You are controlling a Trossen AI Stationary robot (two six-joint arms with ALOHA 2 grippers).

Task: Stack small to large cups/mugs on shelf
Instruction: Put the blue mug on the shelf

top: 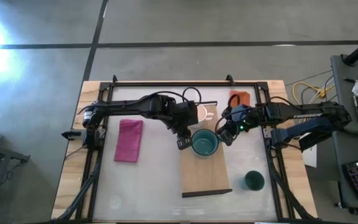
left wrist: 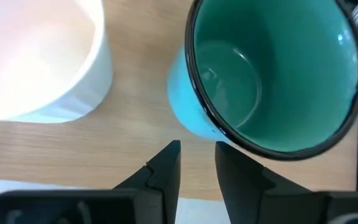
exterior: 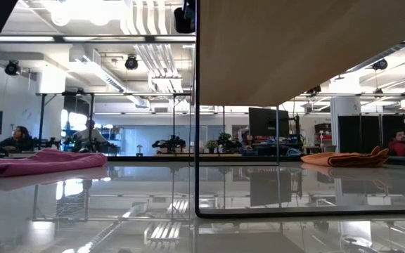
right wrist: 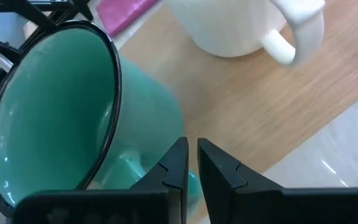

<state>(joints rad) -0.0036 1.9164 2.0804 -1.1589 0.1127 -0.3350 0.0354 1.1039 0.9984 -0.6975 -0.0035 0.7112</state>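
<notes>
The teal-green mug (top: 204,142) is on the light-wood shelf board (top: 205,174), just nearer than the white mug (top: 201,112), which stands on the board's far part. The dark green cup (top: 254,180) stands on the table to the right of the board. My right gripper (top: 227,134) is at the teal mug's right side, shut at its handle. My left gripper (top: 184,142) is at the mug's left side, its fingers a narrow gap apart with nothing between them (left wrist: 197,163). My right gripper has the teal mug's handle (right wrist: 129,163) between its two fingers, coming from the table's right and slanting down; the fingers hide the place of contact. The mug's base is at the board. My left gripper: whether a fingertip (left wrist: 224,155) touches the mug's wall, I cannot tell.
A magenta cloth (top: 130,140) lies left of the board and an orange cloth (top: 239,97) at the far right. The near half of the board is bare wood. A black frame (top: 166,83) runs round the table. People sit in the room behind (exterior: 90,133).
</notes>
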